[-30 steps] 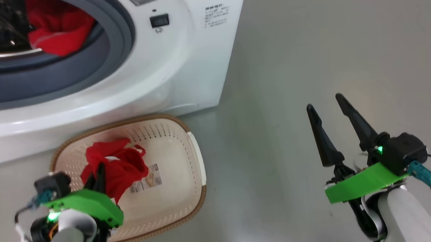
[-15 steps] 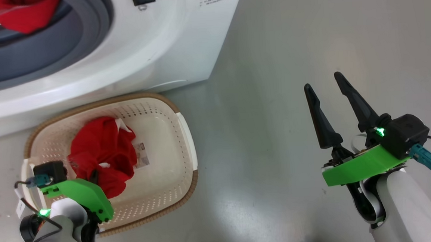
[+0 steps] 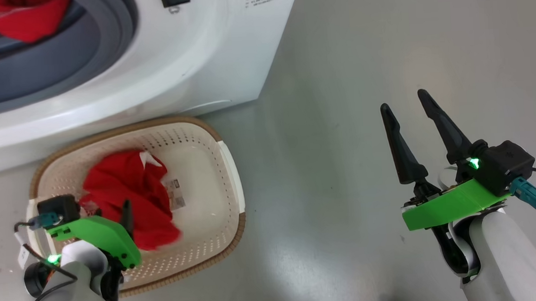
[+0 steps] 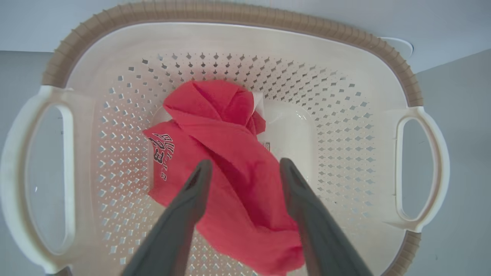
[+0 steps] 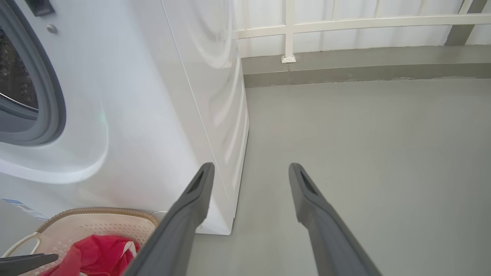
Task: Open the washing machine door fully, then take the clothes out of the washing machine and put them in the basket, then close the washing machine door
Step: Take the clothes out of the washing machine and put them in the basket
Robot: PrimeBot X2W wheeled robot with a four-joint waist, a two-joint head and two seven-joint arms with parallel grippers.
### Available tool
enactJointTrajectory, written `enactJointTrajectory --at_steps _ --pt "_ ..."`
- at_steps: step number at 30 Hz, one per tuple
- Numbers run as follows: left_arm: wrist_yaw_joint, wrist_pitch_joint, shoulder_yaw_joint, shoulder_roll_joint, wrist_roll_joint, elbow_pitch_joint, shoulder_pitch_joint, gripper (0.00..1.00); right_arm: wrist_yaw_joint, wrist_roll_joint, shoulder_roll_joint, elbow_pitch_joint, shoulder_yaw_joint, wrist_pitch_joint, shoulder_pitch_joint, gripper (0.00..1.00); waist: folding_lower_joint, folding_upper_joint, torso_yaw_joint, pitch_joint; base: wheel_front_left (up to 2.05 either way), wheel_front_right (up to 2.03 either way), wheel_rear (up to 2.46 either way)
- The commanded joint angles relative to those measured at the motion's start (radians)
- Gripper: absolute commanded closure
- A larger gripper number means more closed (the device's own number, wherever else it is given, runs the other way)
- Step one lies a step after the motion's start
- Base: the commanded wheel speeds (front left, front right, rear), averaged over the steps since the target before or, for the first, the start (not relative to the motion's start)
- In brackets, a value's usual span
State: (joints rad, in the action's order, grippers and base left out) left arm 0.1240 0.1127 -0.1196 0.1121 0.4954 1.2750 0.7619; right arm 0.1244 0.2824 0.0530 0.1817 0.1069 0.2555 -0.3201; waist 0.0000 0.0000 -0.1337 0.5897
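Left gripper (image 4: 245, 163) hangs over the basket (image 4: 230, 13), fingers spread wide, gripping nothing. Red garment (image 4: 215, 126) lies crumpled on the basket bottom, right under and between the two fingers; can't tell if they touch it. Right gripper (image 3: 402, 100) is spread open and empty, well apart from the basket, over grey floor (image 3: 336, 48). Second red garment (image 3: 18, 21) sits in the washing machine (image 3: 225, 55), behind the basket.

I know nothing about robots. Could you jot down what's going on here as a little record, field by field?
left claw: open, over the basket
right claw: open, empty, above the floor
basket: on the floor in front of the washer, holds one red garment
washer: mouth uncovered, second garment inside
next, probably: fetch the second garment
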Motion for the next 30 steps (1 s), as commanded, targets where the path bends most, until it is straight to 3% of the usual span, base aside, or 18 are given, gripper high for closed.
enactJointTrajectory --at_steps 1,10,19,30 --pt "0.004 0.016 0.027 0.03 0.011 -0.001 -0.015 0.0 0.006 0.001 -0.003 -0.018 0.015 0.006 0.005 0.0 0.0 0.0 0.012 -0.023 0.0 0.0 0.0" --pt "0.006 0.11 0.012 0.011 0.028 -0.018 -0.05 0.0 0.006 -0.022 -0.003 -0.004 0.011 0.006 0.025 0.0 0.0 0.0 0.051 -0.12 0.0 0.0 0.0" --pt "0.007 0.147 -0.011 0.003 0.049 -0.134 -0.151 0.0 0.006 -0.034 -0.001 0.005 -0.003 0.006 0.082 0.0 0.0 0.0 0.075 -0.242 0.0 0.0 0.0" --pt "-0.027 0.149 0.051 0.02 0.004 -0.433 -0.305 0.0 0.006 -0.032 0.004 -0.032 -0.031 0.006 0.143 0.0 0.0 0.0 0.081 -0.359 0.0 0.0 0.0"
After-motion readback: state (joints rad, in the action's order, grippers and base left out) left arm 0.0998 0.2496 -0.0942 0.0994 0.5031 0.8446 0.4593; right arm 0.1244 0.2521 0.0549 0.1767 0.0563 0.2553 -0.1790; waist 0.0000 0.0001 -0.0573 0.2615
